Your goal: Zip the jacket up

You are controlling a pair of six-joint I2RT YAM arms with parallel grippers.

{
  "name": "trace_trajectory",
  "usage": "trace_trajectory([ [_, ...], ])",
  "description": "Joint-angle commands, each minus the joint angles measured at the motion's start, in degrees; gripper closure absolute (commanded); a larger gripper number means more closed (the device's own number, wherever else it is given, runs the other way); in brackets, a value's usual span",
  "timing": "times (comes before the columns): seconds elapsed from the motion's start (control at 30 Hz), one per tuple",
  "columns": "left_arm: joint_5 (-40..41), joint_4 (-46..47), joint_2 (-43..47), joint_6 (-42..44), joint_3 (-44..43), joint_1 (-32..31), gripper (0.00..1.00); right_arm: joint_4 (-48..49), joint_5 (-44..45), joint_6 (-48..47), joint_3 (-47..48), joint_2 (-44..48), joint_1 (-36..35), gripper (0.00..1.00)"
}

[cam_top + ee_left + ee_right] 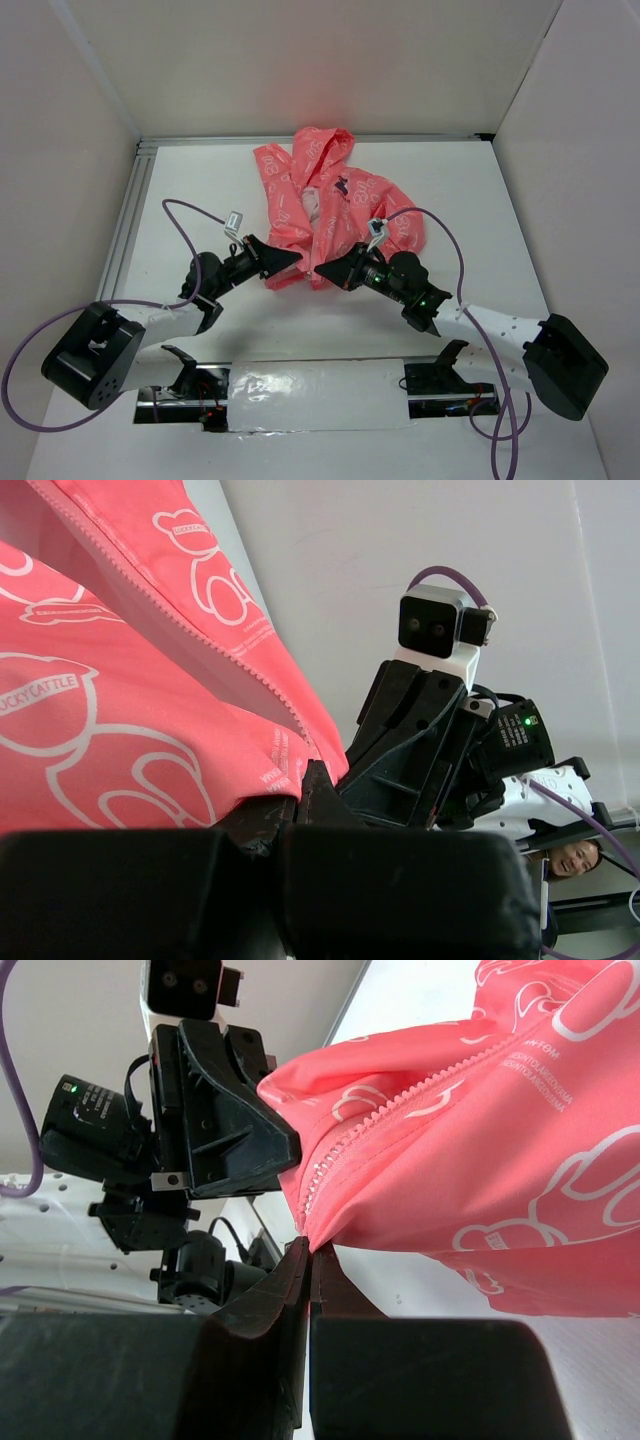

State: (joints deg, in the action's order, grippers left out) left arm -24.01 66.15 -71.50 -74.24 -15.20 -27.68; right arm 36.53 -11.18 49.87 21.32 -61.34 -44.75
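Coral-pink fabric with a pale print: the jacket lies crumpled on the white tabletop, upper centre of the top view, hood toward the top edge. Both arms reach inward from the lower corners, elbows bent, so that the left pincer and the right pincer meet at the hem, just beside each other.

Left wrist view: the left pincer is pressed together on the hem fabric at lower centre. A row of zipper teeth runs diagonally down from the upper left.

Right wrist view: the right pincer pinches the bottom end of a front edge at lower centre.

Judged purpose: the 2 grips hold the 2 zipper ends close and taut, ready for joining.
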Motion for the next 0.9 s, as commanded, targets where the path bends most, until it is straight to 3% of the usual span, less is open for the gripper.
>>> trace_trajectory([
  [0.0,-0.9,6.1,1.0,-0.6,0.7,-0.3,1.0,4.8,-0.1,0.1,2.4,0.0,-0.4,1.0],
  [0.87,-0.9,6.1,1.0,-0.1,1.2,-0.3,1.0,2.4,0.5,-1.0,3.0,1.6,0.1,1.0],
])
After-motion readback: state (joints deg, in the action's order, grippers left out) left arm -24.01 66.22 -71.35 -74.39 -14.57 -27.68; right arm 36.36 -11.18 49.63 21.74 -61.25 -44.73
